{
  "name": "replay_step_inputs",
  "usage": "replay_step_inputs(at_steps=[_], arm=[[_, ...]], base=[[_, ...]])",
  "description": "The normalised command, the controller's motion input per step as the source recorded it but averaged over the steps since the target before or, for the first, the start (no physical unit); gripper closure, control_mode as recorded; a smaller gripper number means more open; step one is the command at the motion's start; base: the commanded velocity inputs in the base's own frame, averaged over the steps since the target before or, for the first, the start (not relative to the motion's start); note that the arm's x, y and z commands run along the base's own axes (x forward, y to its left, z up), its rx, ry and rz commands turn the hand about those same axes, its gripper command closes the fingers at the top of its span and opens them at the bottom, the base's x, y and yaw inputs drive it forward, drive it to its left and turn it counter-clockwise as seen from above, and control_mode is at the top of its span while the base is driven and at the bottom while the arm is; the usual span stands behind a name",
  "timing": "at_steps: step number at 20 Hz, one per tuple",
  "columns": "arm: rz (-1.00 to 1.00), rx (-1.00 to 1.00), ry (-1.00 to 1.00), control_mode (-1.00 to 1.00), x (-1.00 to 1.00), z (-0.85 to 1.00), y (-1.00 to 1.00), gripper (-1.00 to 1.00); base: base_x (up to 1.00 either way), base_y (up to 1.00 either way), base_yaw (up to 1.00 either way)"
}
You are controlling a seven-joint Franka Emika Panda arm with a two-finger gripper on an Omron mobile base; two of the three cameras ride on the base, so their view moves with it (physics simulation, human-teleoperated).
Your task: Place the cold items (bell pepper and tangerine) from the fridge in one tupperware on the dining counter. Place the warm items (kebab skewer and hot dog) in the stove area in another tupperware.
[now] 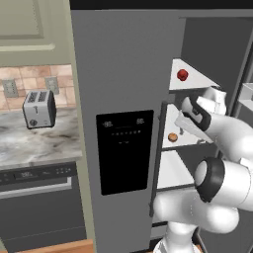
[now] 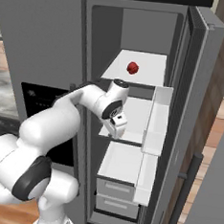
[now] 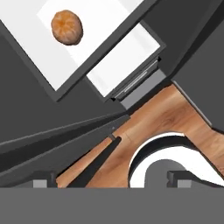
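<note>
The fridge stands open. A red bell pepper rests on the upper shelf. One shelf lower lies the orange tangerine, near that shelf's left side. My gripper hangs at the front edge of the tangerine's shelf, pointing downward, open with nothing between its fingers. In the hand view the tangerine is far up at the left, well away from the fingertips. My arm hides the tangerine in the right base view. The tupperware, kebab skewer and hot dog are out of view.
The fridge's right door is swung wide, with white door bins close beside my hand. Drawers sit below the shelves. The closed left door carries a black dispenser panel. A toaster stands on the marble counter at left.
</note>
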Motion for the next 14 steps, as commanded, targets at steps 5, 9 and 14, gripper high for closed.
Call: replay_step_inputs(at_steps=[5,9,14], arm=[[-0.14,0.07,0.00,-1.00,0.24,-0.23,0.00,-1.00],[-0.11,0.00,0.00,-1.00,0.21,-0.20,0.00,-1.00],[-0.10,0.00,0.00,-1.00,0.20,-0.21,0.00,-1.00]], base=[[0.00,0.00,0.00],[0.00,0.00,0.00],[0.00,0.00,0.00]])
